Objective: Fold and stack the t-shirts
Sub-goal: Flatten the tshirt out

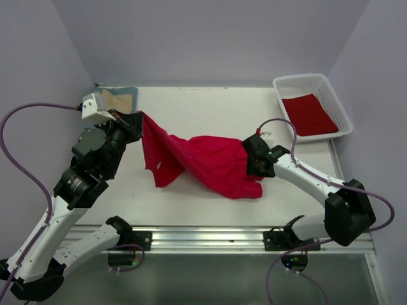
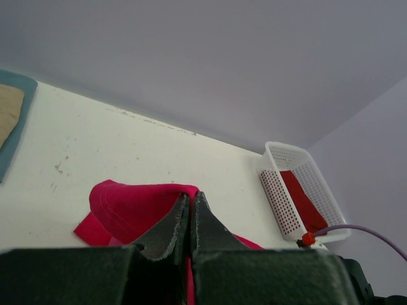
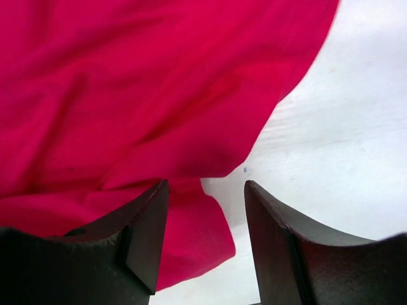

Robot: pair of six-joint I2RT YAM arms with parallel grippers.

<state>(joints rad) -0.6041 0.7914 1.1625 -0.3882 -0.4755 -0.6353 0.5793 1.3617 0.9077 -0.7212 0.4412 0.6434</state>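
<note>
A bright red t-shirt (image 1: 210,162) lies crumpled across the middle of the table. My left gripper (image 1: 137,121) is shut on its left edge and holds that end lifted, so the cloth drapes down to the right; the left wrist view shows the pinched red cloth (image 2: 127,206) at the shut fingertips (image 2: 189,197). My right gripper (image 1: 249,159) is open at the shirt's right end, low over the table. In the right wrist view the red shirt (image 3: 140,82) fills the top left, a flap lying between the open fingers (image 3: 149,235). A tan shirt (image 1: 119,98) on a blue-grey one (image 1: 132,91) lies at the far left.
A white plastic lattice basket (image 1: 331,95) stands at the far right corner with a red shirt (image 1: 308,114) in it; it also shows in the left wrist view (image 2: 280,197). Grey walls enclose the table. A metal rail (image 1: 203,238) runs along the near edge.
</note>
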